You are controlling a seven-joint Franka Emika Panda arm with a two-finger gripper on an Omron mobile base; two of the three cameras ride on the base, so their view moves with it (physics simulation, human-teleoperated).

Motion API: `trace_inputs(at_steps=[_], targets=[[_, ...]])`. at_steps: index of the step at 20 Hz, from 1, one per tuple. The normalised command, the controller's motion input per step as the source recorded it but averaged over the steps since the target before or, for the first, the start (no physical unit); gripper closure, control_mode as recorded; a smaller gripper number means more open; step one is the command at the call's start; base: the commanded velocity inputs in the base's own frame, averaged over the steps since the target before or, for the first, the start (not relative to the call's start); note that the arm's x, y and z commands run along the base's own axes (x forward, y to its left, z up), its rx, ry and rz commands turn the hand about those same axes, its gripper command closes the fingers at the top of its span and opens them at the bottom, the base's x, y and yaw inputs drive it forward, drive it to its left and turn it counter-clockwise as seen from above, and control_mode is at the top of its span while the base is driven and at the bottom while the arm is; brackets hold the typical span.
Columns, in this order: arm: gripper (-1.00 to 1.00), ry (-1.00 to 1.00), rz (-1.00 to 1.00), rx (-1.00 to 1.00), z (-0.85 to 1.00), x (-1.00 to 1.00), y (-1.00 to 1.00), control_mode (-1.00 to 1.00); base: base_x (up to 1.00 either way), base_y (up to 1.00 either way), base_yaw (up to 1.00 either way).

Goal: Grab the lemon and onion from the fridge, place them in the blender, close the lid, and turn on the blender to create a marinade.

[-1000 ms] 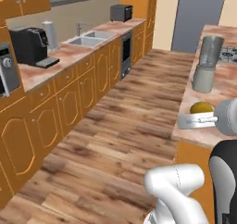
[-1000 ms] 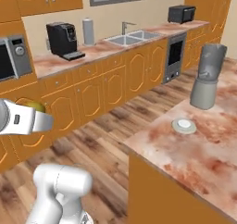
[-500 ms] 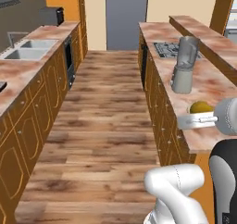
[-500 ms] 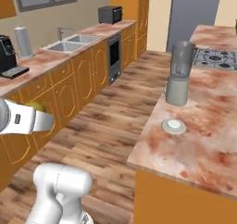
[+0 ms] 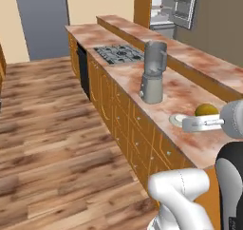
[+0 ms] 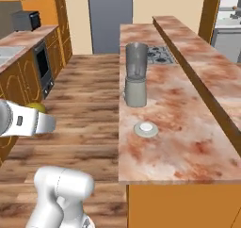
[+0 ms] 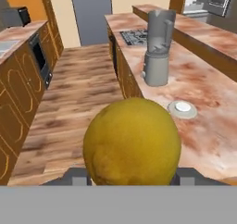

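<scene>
Hand view, left to right: lemon [image 7: 132,142] clamped in the pincer [image 7: 132,176], carried toward the bench [image 7: 208,121]; blender [image 7: 158,49] standing lidless on the bench to take it; lid [image 7: 183,108] lying flat just beside, likely set aside until loading is done.

In the hand view the pincer fingertips show on both sides of the lemon, so contact can be judged. In the left base view the arm covers the lemon's lower part and part of the lid [image 5: 179,119]. The fridge [image 5: 173,5] is cut off by the top edge, its contents too small to tell.
</scene>
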Motion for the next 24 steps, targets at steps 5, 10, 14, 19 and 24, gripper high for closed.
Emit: trace_inputs(at_steps=[5,10,14,19,24], targets=[[1.0,0.0,0.0,0.0,0.0,0.0,0.0,1.0,0.93,0.92,-0.59],[1.0,0.0,0.0,0.0,0.0,0.0,0.0,1.0,1.0,0.97,-0.58],[1.0,0.0,0.0,0.0,0.0,0.0,0.0,1.0,1.0,0.97,-0.59],[1.0,0.0,0.0,0.0,0.0,0.0,0.0,1.0,0.98,1.0,-0.59],[1.0,0.0,0.0,0.0,0.0,0.0,0.0,1.0,0.94,1.0,-0.59]])
